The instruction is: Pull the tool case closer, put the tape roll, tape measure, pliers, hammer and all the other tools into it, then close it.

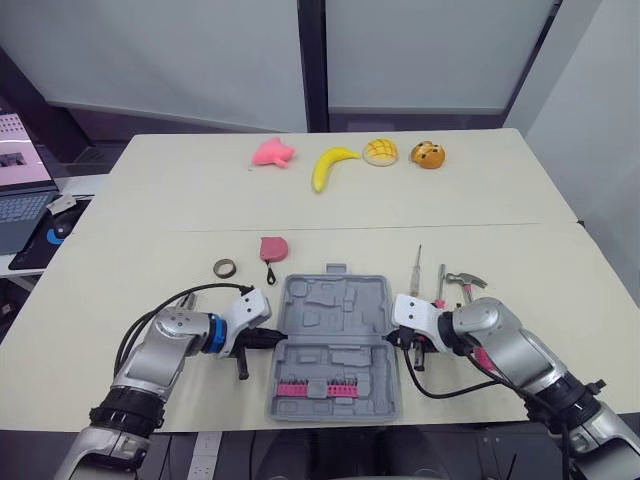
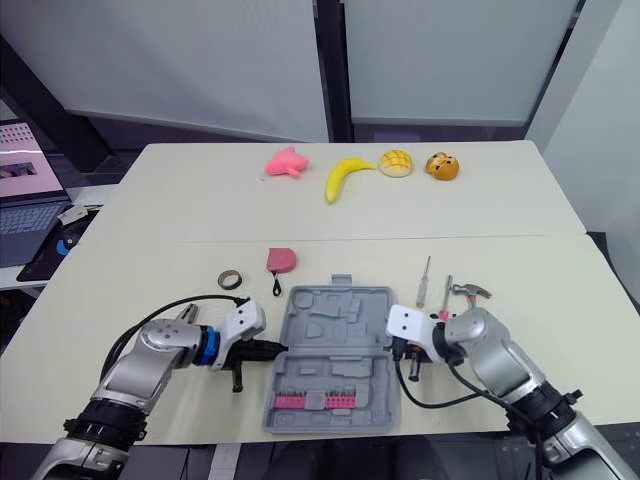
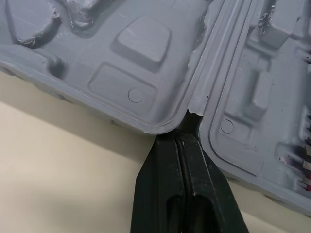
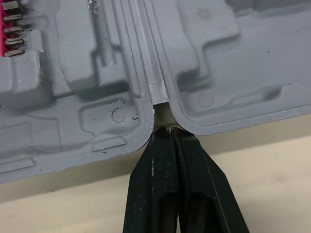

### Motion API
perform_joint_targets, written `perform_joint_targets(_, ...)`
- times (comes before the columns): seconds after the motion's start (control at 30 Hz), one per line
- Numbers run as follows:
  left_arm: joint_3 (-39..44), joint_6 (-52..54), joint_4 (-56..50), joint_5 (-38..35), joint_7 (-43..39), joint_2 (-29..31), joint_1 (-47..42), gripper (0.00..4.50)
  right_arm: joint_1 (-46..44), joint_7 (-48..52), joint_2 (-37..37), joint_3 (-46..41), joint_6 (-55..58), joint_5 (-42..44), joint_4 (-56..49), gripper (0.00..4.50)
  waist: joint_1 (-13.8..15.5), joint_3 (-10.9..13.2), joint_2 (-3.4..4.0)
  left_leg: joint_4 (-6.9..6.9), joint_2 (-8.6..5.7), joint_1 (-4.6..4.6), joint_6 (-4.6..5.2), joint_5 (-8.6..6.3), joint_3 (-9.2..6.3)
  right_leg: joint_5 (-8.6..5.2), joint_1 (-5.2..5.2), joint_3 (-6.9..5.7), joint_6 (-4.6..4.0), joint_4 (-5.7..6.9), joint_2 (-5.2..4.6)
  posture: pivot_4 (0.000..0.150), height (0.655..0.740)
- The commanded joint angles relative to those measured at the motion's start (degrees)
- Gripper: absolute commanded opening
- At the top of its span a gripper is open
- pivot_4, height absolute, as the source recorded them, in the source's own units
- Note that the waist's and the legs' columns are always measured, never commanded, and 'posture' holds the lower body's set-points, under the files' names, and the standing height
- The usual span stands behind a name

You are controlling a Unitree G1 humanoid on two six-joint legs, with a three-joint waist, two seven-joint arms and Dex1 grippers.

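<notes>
The grey tool case (image 1: 335, 345) lies open near the table's front edge, with a pink bit rack (image 1: 305, 388) in its near half. My left gripper (image 1: 268, 338) is shut, its tip pressed into the hinge notch (image 3: 194, 104) on the case's left side. On the right side, my right gripper (image 1: 392, 340) is also shut, tip at the other hinge notch (image 4: 160, 99). Beyond the case lie the tape roll (image 1: 225, 267) and red tape measure (image 1: 272, 247) to the left, and two screwdrivers (image 1: 416, 268) and the hammer (image 1: 464, 283) to the right.
Along the far table stand a pink toy (image 1: 272, 152), a banana (image 1: 331, 165), a yellow bun (image 1: 380, 152) and a brown bread toy (image 1: 428, 154). A laptop (image 1: 20, 190) sits on a side desk at the left. The case's near edge is close to the table edge.
</notes>
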Motion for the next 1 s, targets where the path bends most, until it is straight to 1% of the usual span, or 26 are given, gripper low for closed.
perform_joint_targets(0.03, -2.38, 0.69, -4.45, -2.06, -1.46, -0.43, 1.29, 0.0, 0.27, 1.65, 0.04, 0.72, 0.15, 2.39, -4.66, 0.02, 0.01, 0.0, 0.0, 0.0, 0.0, 0.0, 0.0, 0.0, 0.0, 0.0, 0.0, 0.0, 0.0, 0.0, 0.0, 0.15, 0.7193)
perform_joint_targets(0.43, -3.65, 4.16, -9.65, -3.41, -1.8, 0.87, 5.01, 0.0, 2.34, 4.5, -3.4, 1.79, 1.24, 3.23, -7.23, 0.02, 0.03, 0.0, 0.0, -0.01, 0.0, 0.01, 0.01, -0.01, -0.01, 0.0, 0.05, 0.0, 0.0, -0.05, 0.0, 0.15, 0.7193)
perform_joint_targets(1.0, -3.91, 4.72, -10.34, -4.09, -1.31, 2.55, 6.19, 0.0, 2.41, 5.02, -3.95, 2.75, 1.35, 3.34, -7.1, 0.02, 0.05, 0.0, -0.01, -0.01, 0.01, 0.03, 0.01, -0.01, -0.01, -0.01, 0.07, -0.01, 0.0, -0.07, 0.0, 0.15, 0.7193)
